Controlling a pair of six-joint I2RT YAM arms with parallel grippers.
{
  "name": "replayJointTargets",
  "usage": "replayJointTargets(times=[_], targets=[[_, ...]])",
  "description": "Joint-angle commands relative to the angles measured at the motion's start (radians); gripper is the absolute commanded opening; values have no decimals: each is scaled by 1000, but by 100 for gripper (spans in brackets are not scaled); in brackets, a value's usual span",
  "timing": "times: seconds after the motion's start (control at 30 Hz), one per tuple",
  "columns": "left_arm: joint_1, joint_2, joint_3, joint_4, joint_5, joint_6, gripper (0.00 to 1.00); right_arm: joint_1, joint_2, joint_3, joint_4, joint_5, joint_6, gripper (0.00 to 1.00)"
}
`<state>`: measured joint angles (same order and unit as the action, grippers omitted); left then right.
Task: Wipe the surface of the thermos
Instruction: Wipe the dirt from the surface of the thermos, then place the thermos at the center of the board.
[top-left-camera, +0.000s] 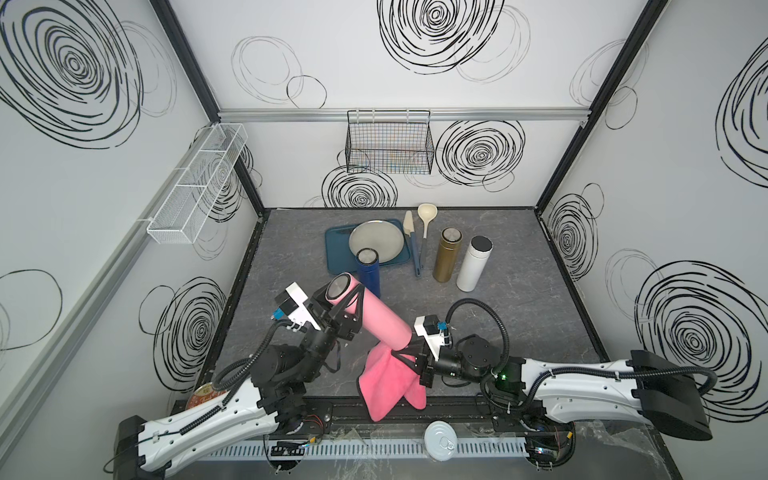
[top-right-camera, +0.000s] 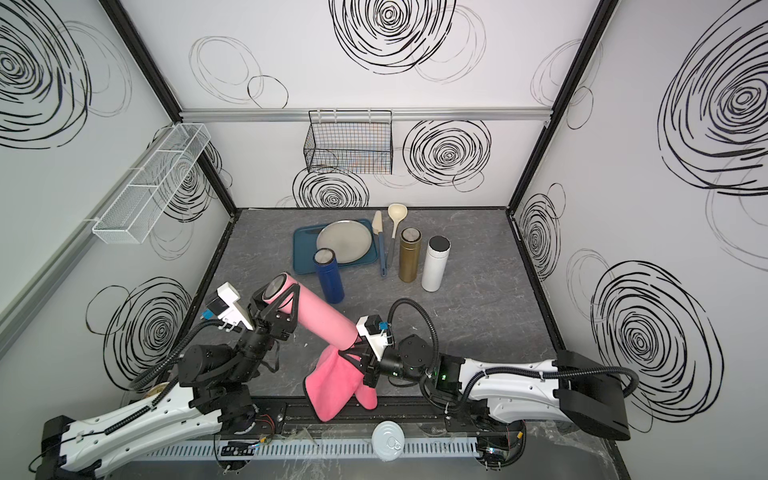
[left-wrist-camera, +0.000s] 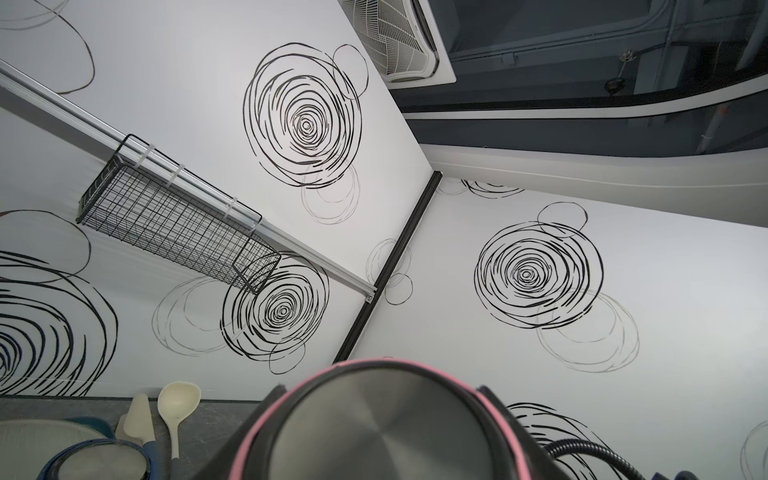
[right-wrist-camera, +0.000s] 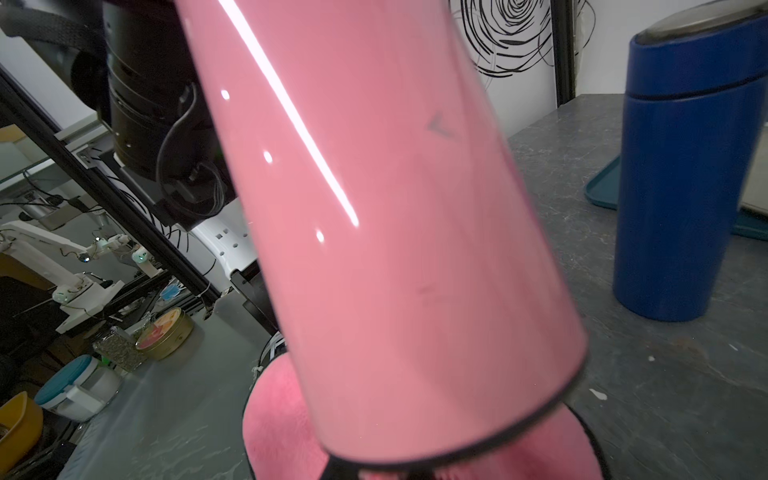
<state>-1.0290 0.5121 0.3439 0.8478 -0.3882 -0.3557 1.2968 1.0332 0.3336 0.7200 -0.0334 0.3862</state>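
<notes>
With 12 o'clock taken as the back wall in the top views, the pink thermos (top-left-camera: 370, 318) is seen held off the table (top-left-camera: 519, 291) at about 8 o'clock from its middle. It is tilted, with the lid end raised toward 10 o'clock and the base lowered toward 4 o'clock. The left gripper (top-left-camera: 340, 293) is clamped around the pink thermos just below the lid, one finger on each side of the body. In the left wrist view the steel lid (left-wrist-camera: 382, 436) is shown at the bottom, close up between the dark fingers. The right gripper (top-left-camera: 409, 361) is pressed together on a pink cloth (top-left-camera: 386, 386) at the base end. The cloth is bunched against the base's edge and hangs down toward 6 o'clock, over the table's front rail. In the right wrist view the glossy pink body (right-wrist-camera: 395, 249) fills the middle, with the cloth (right-wrist-camera: 282, 415) directly under the base. A blue thermos (top-left-camera: 370, 276) stands upright just beside the lid end, at its 1 o'clock. Behind it, toward 12 o'clock, a plate (top-left-camera: 376, 241) is set on a teal tray (top-left-camera: 336, 253). At 3 o'clock from the tray a spatula (top-left-camera: 411, 241) and a ladle (top-left-camera: 426, 220) lie side by side. Farther toward 3 o'clock a gold thermos (top-left-camera: 445, 257) and a white thermos (top-left-camera: 473, 266) stand upright.
</notes>
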Motion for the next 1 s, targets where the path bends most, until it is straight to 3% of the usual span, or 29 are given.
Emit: replayJointTargets(times=[0.0, 0.1, 0.3, 0.53, 0.7, 0.83, 0.97], targets=[[1, -30, 28, -6, -12, 9, 0, -49, -152, -32, 70, 58, 24, 0], [6, -51, 30, -102, -48, 41, 0, -87, -287, -74, -32, 117, 47, 0], [57, -80, 12, -319, -224, 69, 0, -97, -526, -105, -297, 301, 68, 0], [257, -121, -49, -450, -339, 73, 0, -216, -631, -47, -622, 581, 70, 0], [454, -125, -112, -394, -325, 75, 0, -410, -619, -15, -697, 665, 53, 0], [608, -76, -191, -225, -293, 57, 0, -536, -587, -36, -703, 667, 110, 0], [732, 35, -233, -59, -307, 13, 0, -615, -557, -57, -715, 751, 160, 0]])
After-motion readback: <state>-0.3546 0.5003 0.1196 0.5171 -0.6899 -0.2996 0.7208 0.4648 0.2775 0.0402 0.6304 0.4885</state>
